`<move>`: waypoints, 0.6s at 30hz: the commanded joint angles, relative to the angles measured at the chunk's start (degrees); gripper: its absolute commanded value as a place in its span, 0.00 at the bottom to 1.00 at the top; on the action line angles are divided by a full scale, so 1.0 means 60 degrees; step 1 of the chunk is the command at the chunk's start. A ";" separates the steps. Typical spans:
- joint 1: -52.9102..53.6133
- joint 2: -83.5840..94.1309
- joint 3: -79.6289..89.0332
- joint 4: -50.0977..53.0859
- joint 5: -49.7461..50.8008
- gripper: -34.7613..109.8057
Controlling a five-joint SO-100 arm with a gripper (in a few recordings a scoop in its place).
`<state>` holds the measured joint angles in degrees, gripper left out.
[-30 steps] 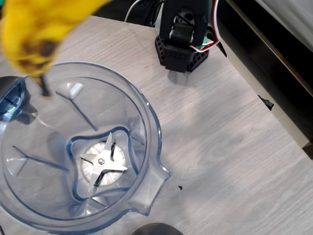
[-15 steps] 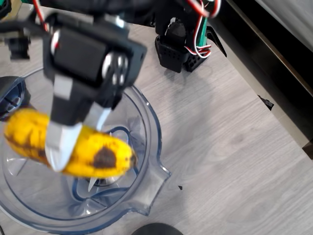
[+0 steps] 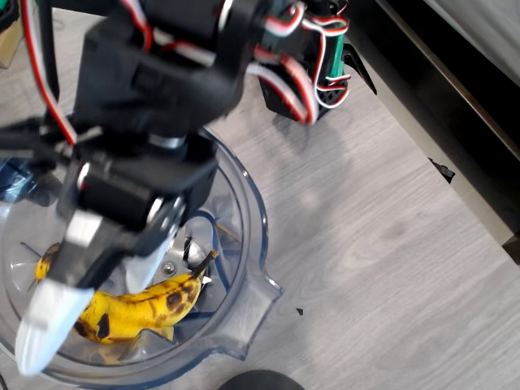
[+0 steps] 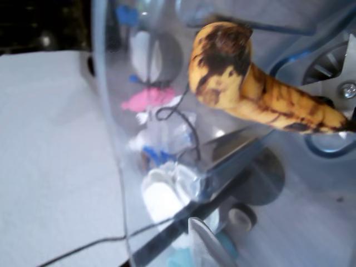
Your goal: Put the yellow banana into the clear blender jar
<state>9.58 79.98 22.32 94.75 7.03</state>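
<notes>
The yellow banana (image 3: 138,305) lies curved on the bottom of the clear blender jar (image 3: 258,213), beside the silver blade (image 3: 172,266). My gripper (image 3: 88,318) hangs over the jar just above the banana, its white fingers (image 3: 45,321) spread open and holding nothing. In the wrist view the spotted banana (image 4: 261,89) rests inside the jar wall (image 4: 108,117), its dark tip up and the blade (image 4: 340,78) behind it at the right edge.
The arm's black body covers the jar's upper left. Its base (image 3: 305,89) stands at the table's back. A small dark blue object (image 3: 11,175) sits left of the jar, a dark round thing (image 3: 260,380) at the bottom edge. The table's edge runs diagonally at right.
The gripper has come down over the jar and opened. The banana, held above the jar earlier, now lies loose on the jar's bottom.
</notes>
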 commanded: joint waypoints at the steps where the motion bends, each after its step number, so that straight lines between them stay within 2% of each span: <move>1: 0.0146 0.1582 -0.0513 0.0454 -0.0117 0.53; 2: 0.0044 0.1934 -0.0513 0.0747 -0.0322 0.51; 3: -0.0073 0.2314 -0.0513 0.1040 -0.0527 0.44; 5: -0.0176 0.3340 0.0044 0.1333 -0.0586 0.24; 10: -0.0645 0.7383 0.5508 0.1025 -0.0601 0.24; 15: -0.1611 1.2729 1.3989 -0.1538 -0.0586 0.24; 18: -0.1670 1.5732 1.7461 -0.2563 -0.0601 0.24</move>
<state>0.09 155.48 95.19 84.81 3.87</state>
